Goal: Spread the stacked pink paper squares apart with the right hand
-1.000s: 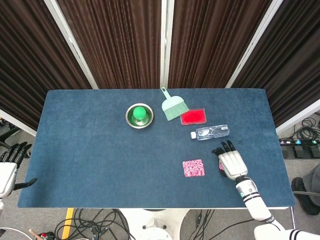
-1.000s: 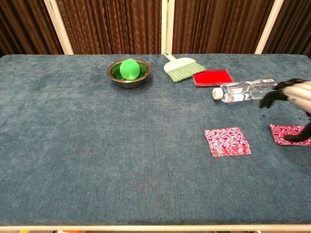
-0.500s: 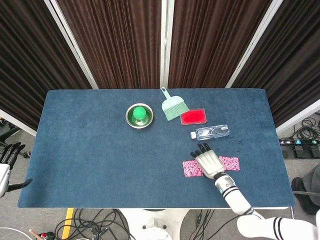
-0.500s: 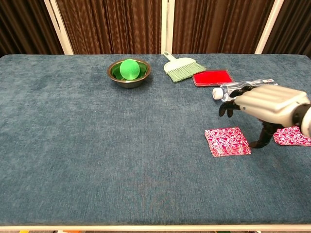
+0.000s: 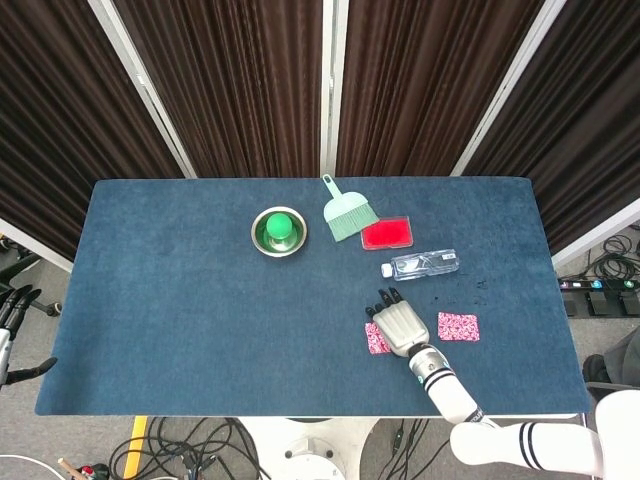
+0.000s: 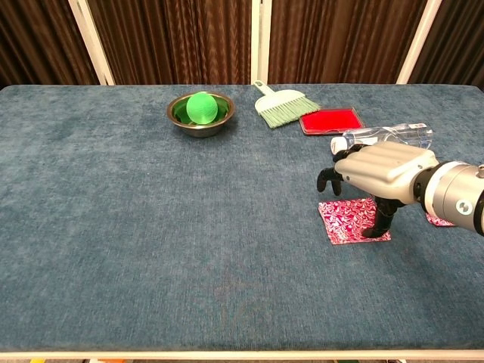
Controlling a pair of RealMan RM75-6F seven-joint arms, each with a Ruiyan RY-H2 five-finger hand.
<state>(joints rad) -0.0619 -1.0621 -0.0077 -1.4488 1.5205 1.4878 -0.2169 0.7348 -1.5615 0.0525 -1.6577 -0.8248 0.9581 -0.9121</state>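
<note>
the right hand (image 6: 378, 172) hangs palm-down over one pink paper square (image 6: 353, 221) near the table's (image 5: 180, 300) front edge, fingers spread and curled, thumb tip on the sheet — the other square (image 5: 458, 326) lies apart, to its right.

No legible text, label, brand or number on anything here.

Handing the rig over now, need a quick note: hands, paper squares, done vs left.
Right robot hand: over the near pink paper square, thumb tip on it, holding nothing.
Left robot hand: off the table's left edge, idle, fingers apart.
Second pink square: lies apart, to the right of the first.
Done: one square separated.
Left: whether more sheets remain under the hand is not visible; spread any that do.
</note>
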